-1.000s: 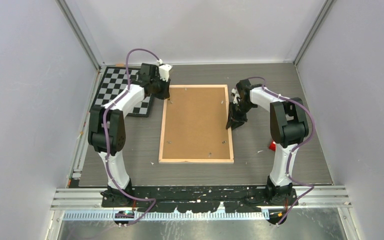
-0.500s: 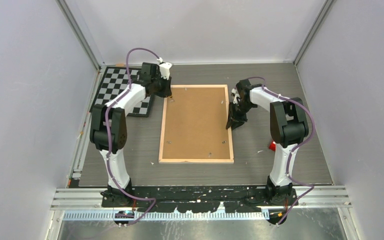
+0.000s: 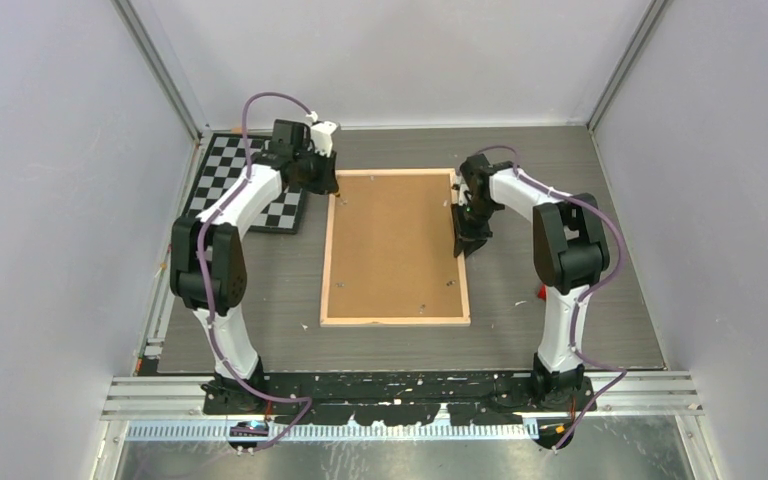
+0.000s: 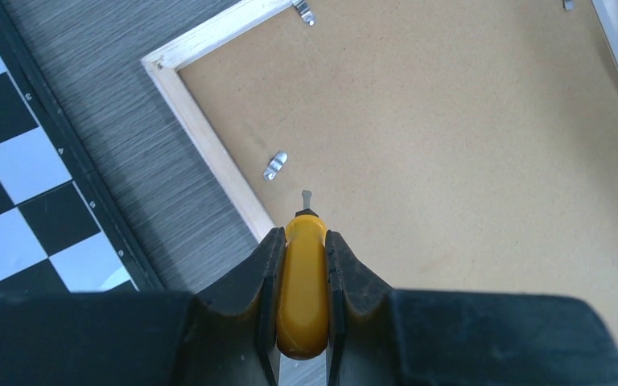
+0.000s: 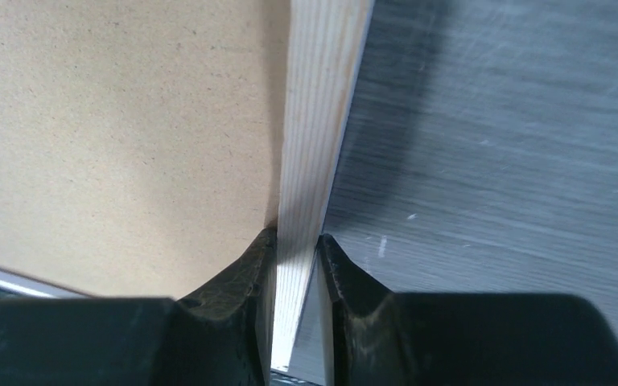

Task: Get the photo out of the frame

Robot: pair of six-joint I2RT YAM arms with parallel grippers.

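Frame (image 3: 395,250) lay face-down on the table (image 3: 560,180), long axis running away from the arm bases, fibreboard panel (image 4: 451,145) up. Photo not visible in any view; presumably under that panel. Left fingers (image 4: 257,277) were clamped tight on a yellow-handled screwdriver (image 4: 303,289), blade over the panel near the frame's far-left corner. Nearest clip (image 4: 275,165) sat just ahead and slightly left of the blade tip, not touching it, so the left arm was the one placed for it. Right fingers (image 5: 249,277) pinched the frame's right rim (image 5: 322,121), nearly closed. Left wrist view showed the tip-to-clip gap; top view couldn't. Only the right wrist view confirmed the rim grip. Checkerboard (image 3: 222,180) lay left of the frame.
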